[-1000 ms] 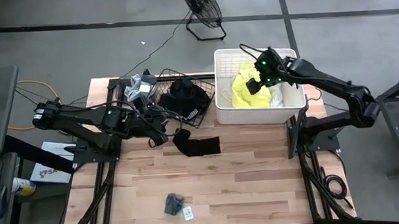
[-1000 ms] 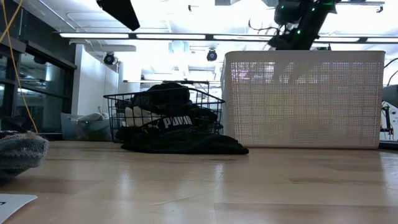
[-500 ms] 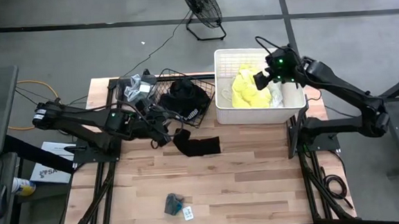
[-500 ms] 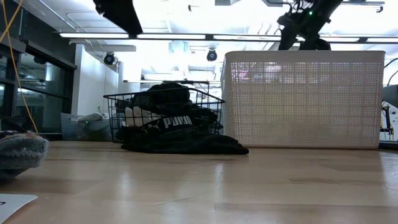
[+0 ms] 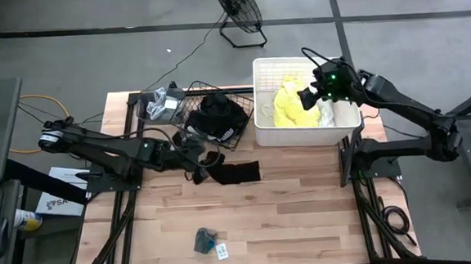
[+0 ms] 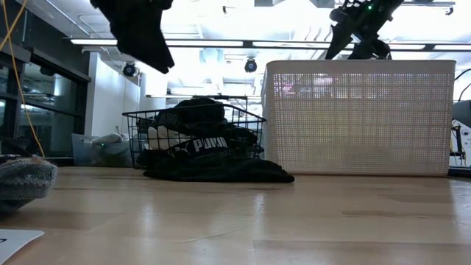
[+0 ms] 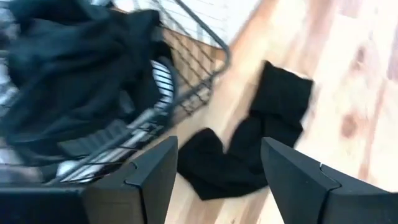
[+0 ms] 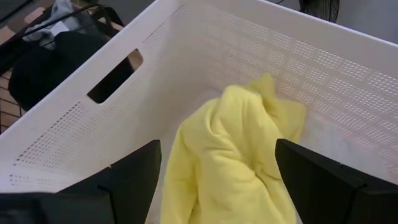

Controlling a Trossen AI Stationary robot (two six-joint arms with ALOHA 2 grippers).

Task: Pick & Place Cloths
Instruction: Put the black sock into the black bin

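Observation:
A black cloth (image 5: 235,171) lies flat on the wooden table just in front of the black wire basket (image 5: 236,107), which holds more black cloths (image 5: 218,112), one with white lettering (image 6: 208,143). My left gripper (image 5: 199,168) hangs open above the table, close to this cloth's left end (image 7: 214,165), and touches nothing. A neon yellow cloth (image 8: 227,155) lies in the white tub (image 5: 345,119). My right gripper (image 5: 307,97) hovers open over it with nothing between its fingers.
Grey and white cloths (image 5: 162,104) lie at the far left, beside the basket. A small grey-blue bundle (image 5: 203,239) with a tag (image 5: 221,251) sits near the front edge. Bare wood lies between them. A fan (image 5: 239,13) stands on the floor beyond the table.
My left gripper has come down and moved toward the table's right, toward the black cloth on the table, rolling a little. My right gripper has risen and drawn back toward the right over the tub. No cloth has moved.

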